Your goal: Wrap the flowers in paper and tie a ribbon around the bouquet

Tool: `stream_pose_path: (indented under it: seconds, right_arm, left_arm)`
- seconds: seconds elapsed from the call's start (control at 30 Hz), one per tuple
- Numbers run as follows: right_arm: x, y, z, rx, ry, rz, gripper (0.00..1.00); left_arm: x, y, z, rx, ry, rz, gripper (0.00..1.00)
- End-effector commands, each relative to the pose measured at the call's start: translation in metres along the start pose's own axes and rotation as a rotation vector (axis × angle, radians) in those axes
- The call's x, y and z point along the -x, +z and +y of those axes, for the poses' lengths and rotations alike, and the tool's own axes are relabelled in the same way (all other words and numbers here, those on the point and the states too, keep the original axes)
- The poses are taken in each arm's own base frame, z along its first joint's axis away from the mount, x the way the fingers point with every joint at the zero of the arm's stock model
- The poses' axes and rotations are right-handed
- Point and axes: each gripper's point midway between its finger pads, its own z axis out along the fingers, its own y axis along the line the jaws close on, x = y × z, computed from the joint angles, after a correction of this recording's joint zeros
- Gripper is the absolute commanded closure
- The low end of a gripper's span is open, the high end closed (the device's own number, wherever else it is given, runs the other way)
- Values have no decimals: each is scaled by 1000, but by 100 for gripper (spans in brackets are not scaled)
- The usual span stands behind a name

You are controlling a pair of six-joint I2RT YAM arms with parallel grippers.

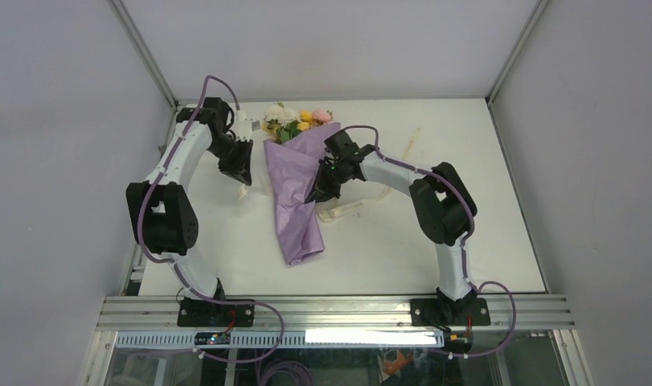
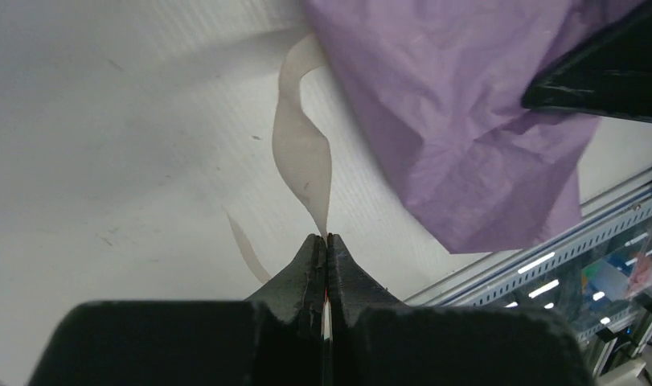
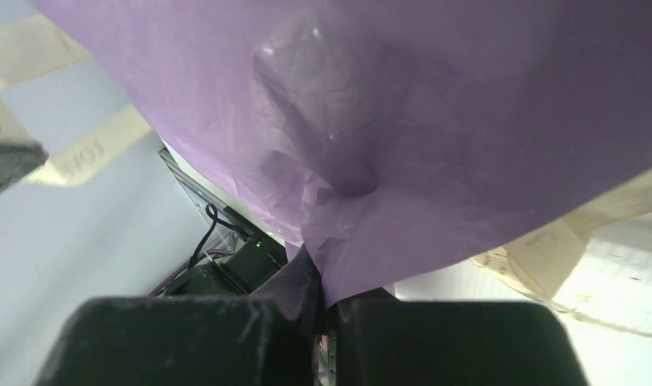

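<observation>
left gripper: closed tight, pinches ribbon | right gripper: closed tight, pinches paper edge | flowers: poke from paper's far end on table

One table, two arms on it: left arm, right arm. One gripper each, so two: left gripper, right gripper. One bouquet, one sheet of paper round it. Flowers in three colours (too bunched to count bloom by bloom). One ribbon in sight.
</observation>
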Motion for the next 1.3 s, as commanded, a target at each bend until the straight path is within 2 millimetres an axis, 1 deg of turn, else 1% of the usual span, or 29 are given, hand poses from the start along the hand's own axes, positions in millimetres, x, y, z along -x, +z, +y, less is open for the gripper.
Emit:
stream_pose_path:
  seconds: [0.0,0.07,0.17,0.23,0.27,0.37,0.43,0.5,0.57,0.63,0.73,0.8,0.9,0.93,1.0,1.03,1.07,1.1,1.13,1.17,1.2,1.23,1.27]
  right_arm:
    - [3,12,32,70,-12,-79,100]
    - [-1,24,20,34,-1,-77,100]
    - [-2,32,5,9,31,-86,100]
    - [-6,37,-3,-6,42,-73,100]
    - [-7,39,-7,-13,46,-68,100]
    - [-10,40,-11,-25,50,-68,99]
    - [-11,37,-9,-23,50,-76,92]
    - [-11,31,-5,-20,48,-85,81]
    - [-13,20,-2,-27,39,-101,73]
    - [-15,4,5,-31,16,-120,65]
    - [-23,-26,12,-43,-16,-139,55]
    - [-31,-47,16,-48,-40,-140,52]
    - [-38,-82,7,-99,-54,-156,51]
    - [-37,-97,1,-115,-54,-177,50]
    - [-27,-126,-13,-144,-75,-229,49]
    - [-17,-140,-20,-147,-113,-261,48]
    - [-6,-150,-27,-149,-202,-289,47]
    - [8,-157,-31,-148,-329,-314,46]
    - [18,-159,-36,-157,-476,-324,45]
    - [26,-155,-40,-162,-650,-321,44]
    - [28,-147,-40,-141,-824,-299,42]
    - [27,-138,-39,-106,-1012,-269,40]
    - [21,-127,-39,-61,-1187,-220,37]
  left_arm:
    - [6,-22,-67,-156,108,-114,100]
    - [5,-4,-85,-207,76,-83,100]
    - [2,22,-116,-278,74,-15,100]
    - [6,39,-126,-290,70,8,100]
    - [8,51,-126,-288,49,24,100]
    - [21,74,-122,-275,29,47,100]
    - [22,91,-118,-243,-11,87,100]
    - [18,106,-113,-207,-22,125,100]
    - [12,116,-105,-171,-27,161,100]
    - [6,122,-97,-133,-23,187,100]
    - [0,127,-86,-83,-16,207,100]
    - [-2,132,-82,-72,-18,220,100]
    - [-5,135,-81,-69,-22,233,100]
    - [-5,135,-81,-68,-22,234,100]
    - [-6,136,-81,-70,-22,238,100]
    - [-5,136,-81,-71,-22,236,100]
    - [-6,136,-81,-72,-22,236,100]
    - [-5,135,-81,-73,-21,232,100]
    - [-4,135,-82,-75,-20,229,100]
    - [-3,135,-82,-77,-20,227,100]
    - [-3,134,-82,-77,-19,226,100]
    - [-3,135,-82,-77,-21,226,100]
    - [-3,135,-83,-78,-22,227,100]
